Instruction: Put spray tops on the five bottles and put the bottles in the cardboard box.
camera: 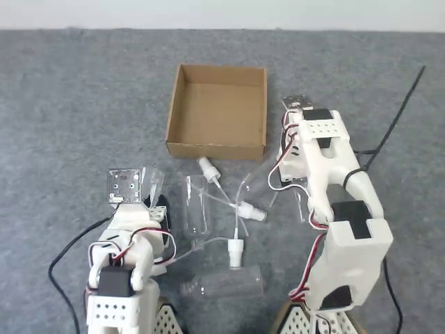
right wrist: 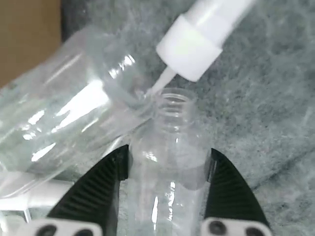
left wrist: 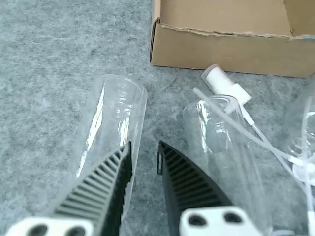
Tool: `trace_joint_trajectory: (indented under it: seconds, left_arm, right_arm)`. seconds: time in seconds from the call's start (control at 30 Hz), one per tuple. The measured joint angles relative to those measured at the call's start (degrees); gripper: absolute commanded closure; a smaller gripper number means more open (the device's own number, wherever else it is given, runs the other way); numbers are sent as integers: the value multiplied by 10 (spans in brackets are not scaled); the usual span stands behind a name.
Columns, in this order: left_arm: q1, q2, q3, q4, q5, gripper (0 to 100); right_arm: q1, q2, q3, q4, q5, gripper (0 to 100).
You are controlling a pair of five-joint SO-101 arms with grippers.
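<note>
The open cardboard box (camera: 216, 111) stands at the table's far middle. Several clear bottles lie in front of it: one (camera: 154, 183) by my left gripper (camera: 149, 198), one (camera: 197, 204) in the middle, one (camera: 222, 284) near the front. White spray tops (camera: 208, 169) (camera: 252, 211) (camera: 236, 252) lie loose among them. My left gripper (left wrist: 144, 153) is narrowly open with nothing between its fingers; a bottle (left wrist: 115, 115) lies under its one finger. My right gripper (right wrist: 167, 167) is shut on an uncapped bottle (right wrist: 170, 147), with a spray top (right wrist: 197, 42) just beyond its neck.
Another clear bottle (right wrist: 69, 113) lies against the held one, towards the box corner (right wrist: 27, 39). The box wall (left wrist: 226, 49) is close ahead of my left gripper. Grey carpet (camera: 76, 104) spreads free on the left; a black cable (camera: 400, 115) runs at far right.
</note>
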Motion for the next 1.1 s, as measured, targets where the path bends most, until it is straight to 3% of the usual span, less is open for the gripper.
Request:
trace_joint_trajectory:
  seconds: [0.23,0.67,1.1]
  left_arm:
    - [0,0,0,0,0,920]
    - [0,0,0,0,0,920]
    - [0,0,0,0,0,920]
  right_arm:
    - [-1,-19,8,37,14,886]
    - [-1,-202,127,39,14,886]
    - [-2,-356,149,43,14,887]
